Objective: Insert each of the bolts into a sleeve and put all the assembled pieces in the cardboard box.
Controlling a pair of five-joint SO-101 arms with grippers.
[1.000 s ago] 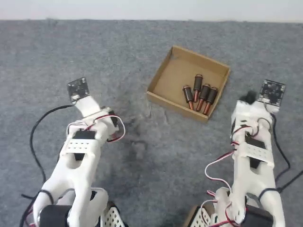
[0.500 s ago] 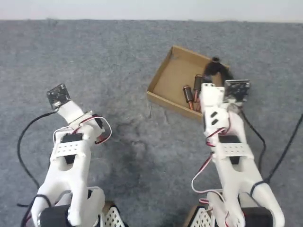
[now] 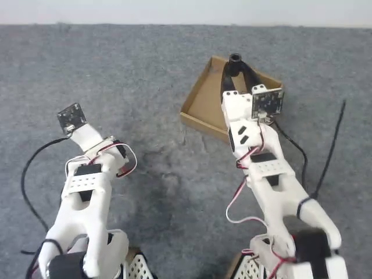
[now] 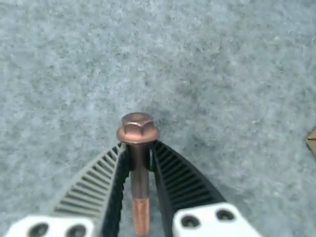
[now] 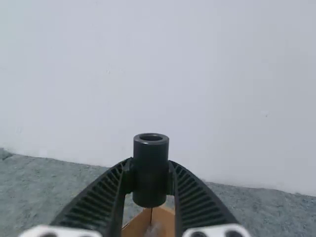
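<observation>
In the left wrist view my left gripper (image 4: 138, 148) is shut on a copper bolt (image 4: 138, 163), gripped by its shank with the hex head past the fingertips, above grey carpet. My right gripper (image 5: 150, 170) is shut on a black sleeve (image 5: 150, 158), held upright with its bore open at the top. From above, that sleeve (image 3: 235, 58) and the right gripper (image 3: 236, 66) hang over the far side of the cardboard box (image 3: 201, 100). The right arm covers most of the box's inside. The left arm (image 3: 87, 180) stands at the left, well apart from the box.
Grey carpet (image 3: 145, 70) covers the table up to a white wall (image 3: 186, 10) at the back. A corner of the box (image 5: 150, 221) peeks out under the sleeve in the right wrist view. Cables trail beside both arms.
The right arm has swung from right of the box to over it, carrying the sleeve toward the far rim and hiding the assembled pieces. The left arm shifted left, then held still.
</observation>
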